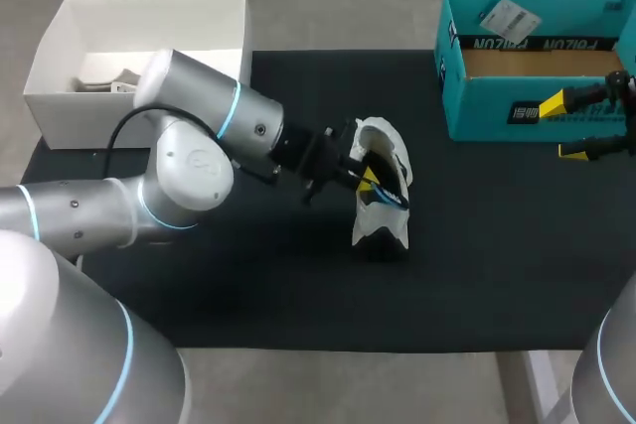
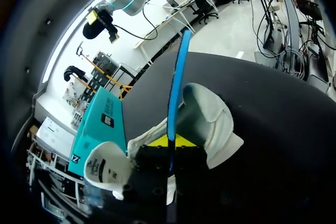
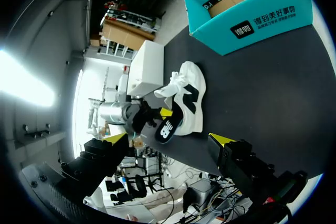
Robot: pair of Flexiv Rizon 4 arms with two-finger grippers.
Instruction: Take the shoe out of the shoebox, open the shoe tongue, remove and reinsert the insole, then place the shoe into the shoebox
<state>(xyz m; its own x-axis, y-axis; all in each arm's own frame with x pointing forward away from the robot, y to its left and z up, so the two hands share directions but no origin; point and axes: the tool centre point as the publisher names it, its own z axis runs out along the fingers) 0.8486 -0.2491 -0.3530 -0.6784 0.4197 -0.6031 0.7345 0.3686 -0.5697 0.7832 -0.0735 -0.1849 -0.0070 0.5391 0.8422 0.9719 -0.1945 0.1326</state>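
Shoe (image 1: 383,225) sits upright on its thick white sole at the middle of a matte black mat (image 1: 477,285), outside both boxes. On its 9 o'clock side the left gripper (image 1: 368,182) is inside the shoe's opening, with its fingers pressed from both sides on a thin blue insole (image 2: 176,87). The left wrist view shows this grip. There the insole stands edge-on, a narrow blue strip rising from between the yellow tips, and the padded white tongue (image 2: 105,165) curls out beside the fingers. The right wrist view alone shows the shoe's flank, with smooth black panels over white. Farther off, at the shoe's 3 o'clock, the right gripper (image 1: 562,128) hangs just in front of the shoebox, its fingers spread wide with nothing between them. Behind it, at 2 o'clock, stands the open-topped teal cardboard shoebox (image 1: 482,106), brown only at the bottom inside. At 10 o'clock, on the far side, is a square white box (image 1: 60,116) holding a few pale items.
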